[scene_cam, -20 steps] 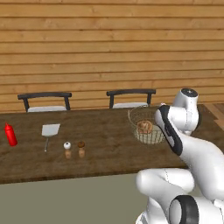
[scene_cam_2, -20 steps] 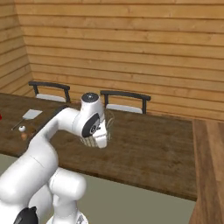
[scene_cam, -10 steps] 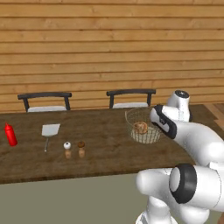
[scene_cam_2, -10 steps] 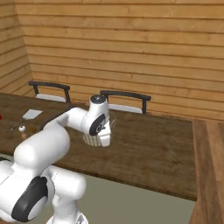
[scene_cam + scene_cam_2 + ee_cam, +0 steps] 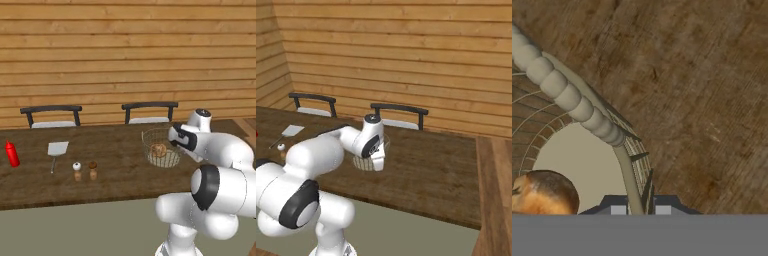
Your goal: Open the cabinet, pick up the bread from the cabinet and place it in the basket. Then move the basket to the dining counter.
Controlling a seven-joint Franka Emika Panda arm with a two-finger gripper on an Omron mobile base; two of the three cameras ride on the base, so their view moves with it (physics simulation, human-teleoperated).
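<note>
Wire-mesh basket (image 5: 161,148) with the bread (image 5: 159,150) sits on the bench (image 5: 120,165); the tool (image 5: 638,207) pinches its rim.

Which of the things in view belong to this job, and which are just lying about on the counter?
Job: basket, bread inside it, dining counter, gripper shut on the basket's rim.

Lying about: red bottle, spatula, two shakers, two chairs behind the counter.

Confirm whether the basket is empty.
No: the bread lies on the pale bottom of the basket, away from the wall where the gripper clamps the rim.
</note>
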